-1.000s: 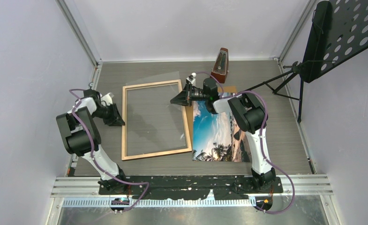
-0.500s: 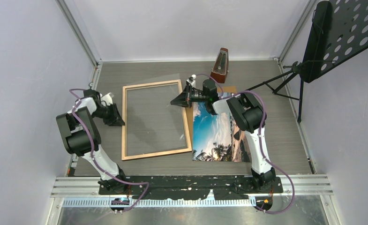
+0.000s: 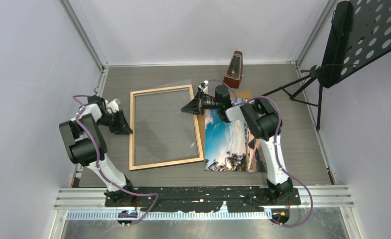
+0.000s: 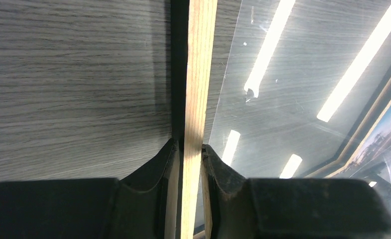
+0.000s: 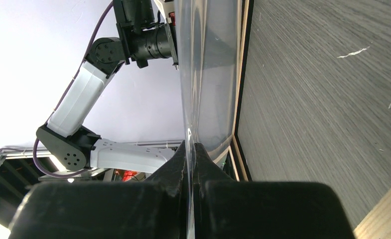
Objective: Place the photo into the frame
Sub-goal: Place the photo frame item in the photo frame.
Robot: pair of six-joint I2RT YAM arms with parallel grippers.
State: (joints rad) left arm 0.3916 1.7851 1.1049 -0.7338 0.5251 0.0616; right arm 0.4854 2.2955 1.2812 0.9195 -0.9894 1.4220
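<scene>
Grey table (image 3: 303,149): frame (image 3: 166,163), clear pane (image 3: 166,124), beach photo (image 3: 230,142)

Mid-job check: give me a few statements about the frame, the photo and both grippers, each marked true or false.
1. The left gripper is clamped on the left wooden border of the frame. True.
2. The photo lies inside the frame. False: it lies picture side up on the table, to the right of the frame.
3. The right gripper is shut on the clear pane near the frame's far right corner. True.
4. The metronome stands inside the frame. False: it stands farther back, near the rear wall, beyond the frame's far right corner.
5. The frame stands upright on its edge. False: it lies flat, wooden side up.
</scene>
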